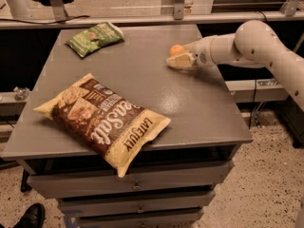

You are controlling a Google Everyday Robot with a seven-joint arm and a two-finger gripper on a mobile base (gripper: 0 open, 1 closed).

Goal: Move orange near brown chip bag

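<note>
The orange (176, 50) sits on the grey table (204, 103) near its right edge, toward the back. My gripper (180, 59) reaches in from the right on a white arm and is right at the orange, its pale fingers (179, 61) just in front of and below the fruit. The brown chip bag (104, 118) lies flat at the front left of the table, its lower corner hanging over the front edge, well apart from the orange.
A smaller green snack bag (95, 38) lies at the back left of the table. Drawers (133, 186) sit below the tabletop. A rail (142, 19) runs behind the table. A shoe (28, 217) shows at the bottom left on the floor.
</note>
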